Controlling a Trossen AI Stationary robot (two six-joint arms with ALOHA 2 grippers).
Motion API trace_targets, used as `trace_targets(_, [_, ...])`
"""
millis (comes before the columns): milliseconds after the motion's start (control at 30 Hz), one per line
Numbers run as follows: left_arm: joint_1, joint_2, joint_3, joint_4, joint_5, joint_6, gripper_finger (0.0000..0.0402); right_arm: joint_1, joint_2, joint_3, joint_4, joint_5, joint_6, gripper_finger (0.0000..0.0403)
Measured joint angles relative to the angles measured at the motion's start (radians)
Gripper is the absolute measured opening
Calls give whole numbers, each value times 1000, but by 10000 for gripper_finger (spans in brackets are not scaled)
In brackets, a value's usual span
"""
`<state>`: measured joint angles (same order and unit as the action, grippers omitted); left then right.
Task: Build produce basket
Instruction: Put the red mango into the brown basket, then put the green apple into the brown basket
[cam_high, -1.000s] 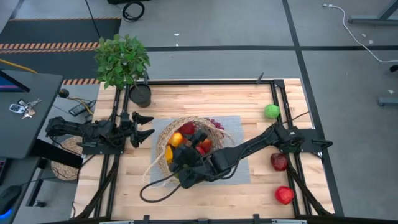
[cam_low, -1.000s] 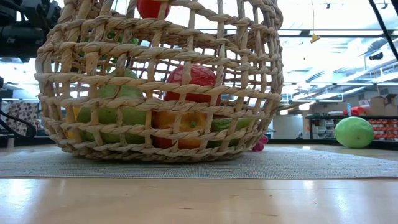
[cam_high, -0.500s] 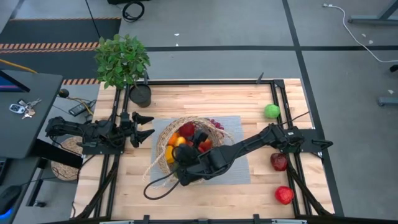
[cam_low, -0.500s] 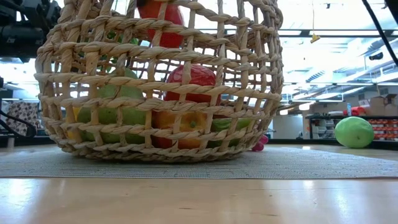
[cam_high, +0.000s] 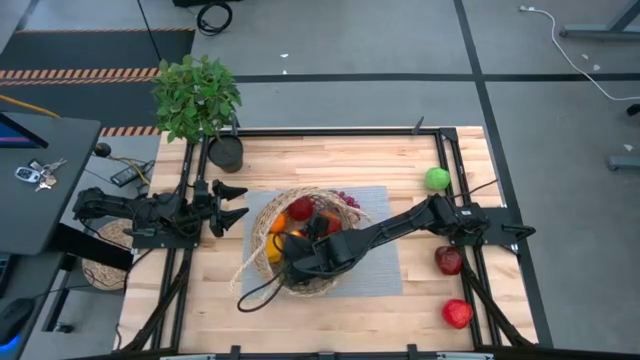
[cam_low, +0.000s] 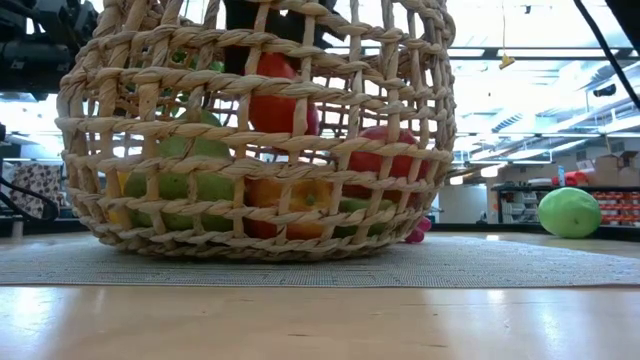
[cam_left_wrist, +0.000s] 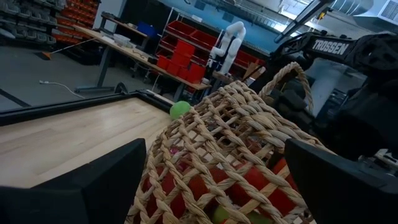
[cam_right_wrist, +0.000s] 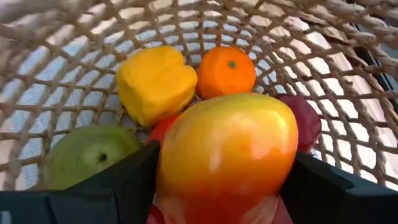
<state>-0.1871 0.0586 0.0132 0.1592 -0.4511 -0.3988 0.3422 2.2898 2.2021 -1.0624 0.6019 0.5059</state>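
Lowered into basket (cam_low: 260, 150), right gripper (cam_right_wrist: 217, 186) holds mango (cam_right_wrist: 227, 155).

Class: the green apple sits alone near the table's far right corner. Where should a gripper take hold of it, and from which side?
Grip the green apple across its round middle, coming straight down from above: it stands alone on the table, with the black frame rail close on its right side.

Tan woven basket (cam_low: 250, 130), yellow pepper (cam_right_wrist: 155, 82), orange (cam_right_wrist: 227, 70), green pear (cam_right_wrist: 90, 152).
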Motion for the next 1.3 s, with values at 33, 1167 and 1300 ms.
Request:
trace_targets(33, [0, 0, 0, 0, 0, 0, 389, -3, 0, -2, -1, -1, 0, 298])
trace_targets(1167, [0, 0, 0, 0, 1, 0, 389, 230, -214, 130, -155, -40, -70, 390])
trace_targets(1300, [0, 0, 0, 0, 0, 0, 389, 296, -216, 109, -277, -29, 8, 390])
